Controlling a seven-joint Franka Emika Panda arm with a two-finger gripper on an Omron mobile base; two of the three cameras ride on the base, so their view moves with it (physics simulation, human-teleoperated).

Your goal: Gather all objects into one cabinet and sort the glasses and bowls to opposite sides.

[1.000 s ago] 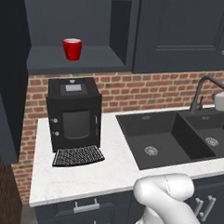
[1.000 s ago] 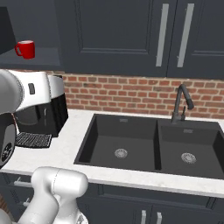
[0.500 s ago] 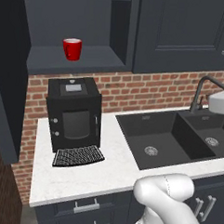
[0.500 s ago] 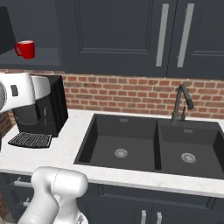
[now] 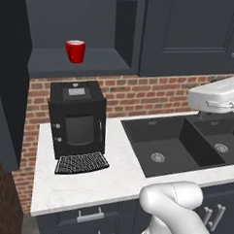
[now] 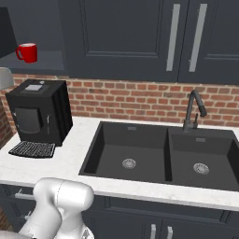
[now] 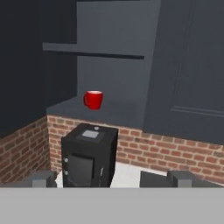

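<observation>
Red mug alone in the open cabinet.
The mug (image 5: 74, 51) stands upright on the floor of the open cabinet (image 5: 83, 63), above the coffee machine (image 5: 77, 121) on the bench (image 5: 111, 177). The claw (image 7: 112, 177) is released, jaws wide, well short of the mug, facing it.

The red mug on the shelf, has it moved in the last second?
No. The red mug sits at the same spot on the shelf, above the coffee machine. Only the arm swung.
</observation>
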